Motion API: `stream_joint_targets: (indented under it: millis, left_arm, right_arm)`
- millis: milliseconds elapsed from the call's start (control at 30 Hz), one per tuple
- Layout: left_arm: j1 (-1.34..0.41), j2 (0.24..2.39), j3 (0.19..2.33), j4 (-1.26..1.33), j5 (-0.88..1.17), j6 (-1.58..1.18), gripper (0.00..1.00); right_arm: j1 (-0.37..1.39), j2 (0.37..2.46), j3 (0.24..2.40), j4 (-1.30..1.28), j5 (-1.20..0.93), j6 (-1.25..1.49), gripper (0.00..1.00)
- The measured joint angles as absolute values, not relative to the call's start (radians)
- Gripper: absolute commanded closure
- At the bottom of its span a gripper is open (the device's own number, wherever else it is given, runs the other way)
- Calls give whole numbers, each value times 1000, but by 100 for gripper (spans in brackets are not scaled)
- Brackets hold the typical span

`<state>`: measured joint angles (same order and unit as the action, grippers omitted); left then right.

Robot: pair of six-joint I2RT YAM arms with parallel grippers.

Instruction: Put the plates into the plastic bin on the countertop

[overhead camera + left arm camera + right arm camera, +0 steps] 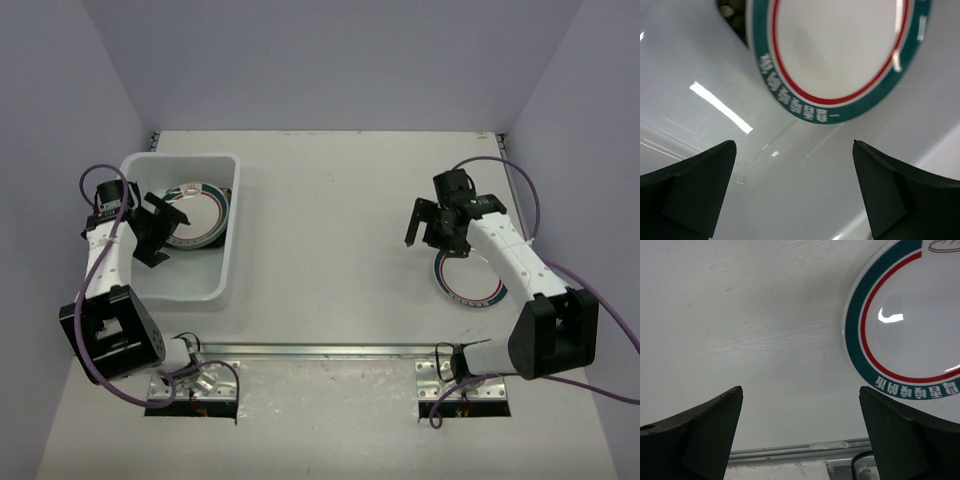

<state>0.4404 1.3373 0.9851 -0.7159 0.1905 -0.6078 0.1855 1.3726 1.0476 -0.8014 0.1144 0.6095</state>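
The white translucent plastic bin [232, 232] stands at the left of the white countertop [330, 220]. Inside it lies a round white plate with a teal rim and red ring [208, 212]; it also shows in the left wrist view [840, 50], resting on something dark [732, 17] at its edge. My left gripper [168, 224] is open and empty over the bin's floor [795, 146], just short of that plate. A second teal-rimmed plate [470, 285] lies flat on the countertop at the right [910, 325]. My right gripper [428, 235] is open and empty above the countertop, just left of it [801, 389].
A metal rail [330, 350] runs along the near edge of the countertop and shows in the right wrist view [790, 450]. Purple cables loop beside both arms. Grey walls close the back and the sides.
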Motion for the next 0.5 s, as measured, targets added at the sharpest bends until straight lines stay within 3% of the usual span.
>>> stream_joint_targets:
  millis: [267, 500]
  left_arm:
    - [91, 1095, 1115, -697, 148, -599, 0]
    - [-71, 1143, 1076, -704, 142, -599, 0]
  right_arm:
    - [216, 1484, 1091, -879, 343, 514, 4]
    - [328, 1715, 1099, -869, 469, 448, 19]
